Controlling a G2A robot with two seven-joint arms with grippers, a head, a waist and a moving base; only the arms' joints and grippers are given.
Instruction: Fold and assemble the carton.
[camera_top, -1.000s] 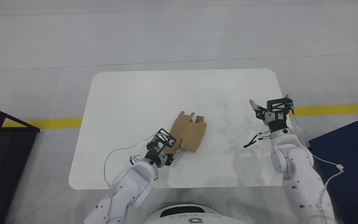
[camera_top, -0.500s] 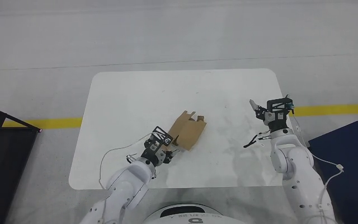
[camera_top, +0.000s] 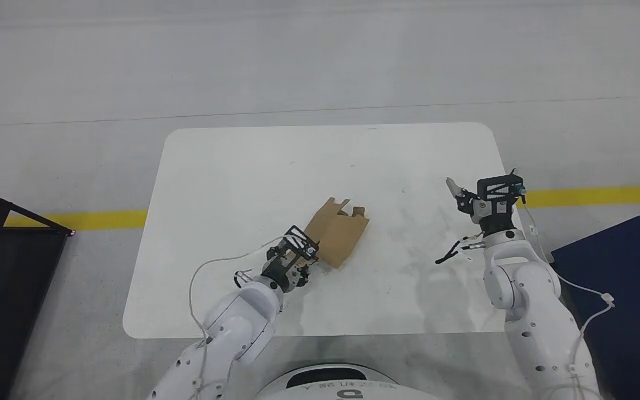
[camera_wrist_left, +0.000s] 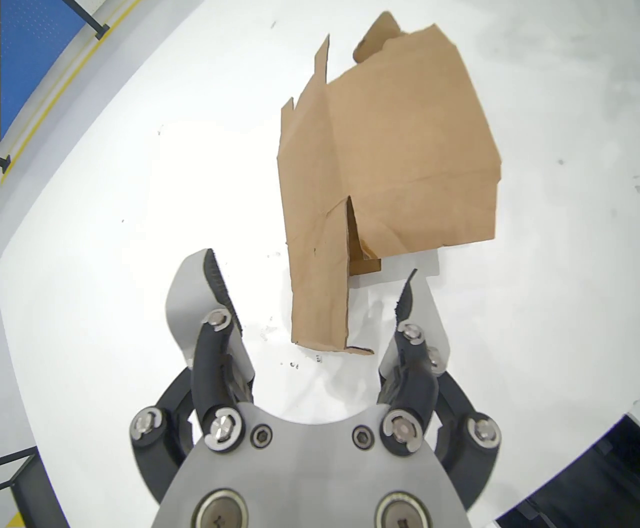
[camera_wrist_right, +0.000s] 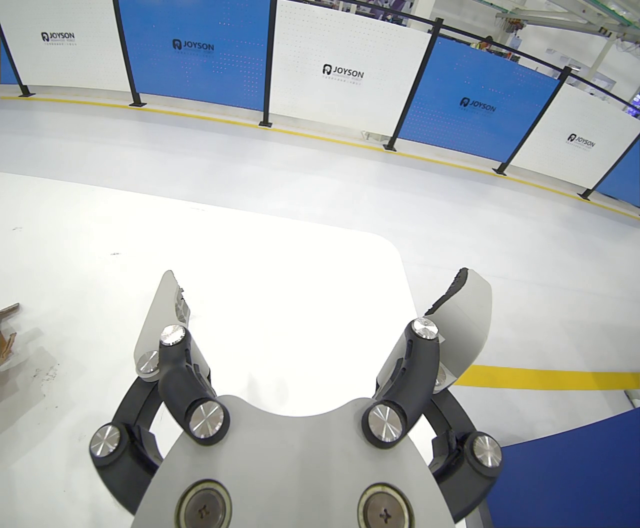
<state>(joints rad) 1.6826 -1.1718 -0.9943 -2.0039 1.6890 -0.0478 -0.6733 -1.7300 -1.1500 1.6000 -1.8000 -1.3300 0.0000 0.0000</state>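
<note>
Right between the fingers (camera_wrist_left: 220, 295) of the left end effector (camera_wrist_left: 311, 265), spread wide and holding nothing, sits the tip of the carton's (camera_wrist_left: 395, 165) narrow flap (camera_wrist_left: 317, 290). The rest of the partly folded brown blank fans out ahead of that end effector, lying on the surface (camera_wrist_left: 125, 200).

How will it handle? It looks like thin corrugated board, so light, fairly stiff across each panel and willing to bend only along its creases. Partly folded like this, it gives some gaps to get under, and on this smooth top it will likely skate if nudged. The best hold, I'd say, is that narrow flap's free edge, which throws a slight shadow.

Over to the right end effector (camera_wrist_right: 317, 274): it too is gaping wide and carrying nothing, with the carton well apart from it, off to its side. Beyond it lie the white surface's rounded corner, pale floor (camera_wrist_right: 450, 210), a yellow line (camera_wrist_right: 550, 375) and blue and white barrier panels (camera_wrist_right: 345, 75).
</note>
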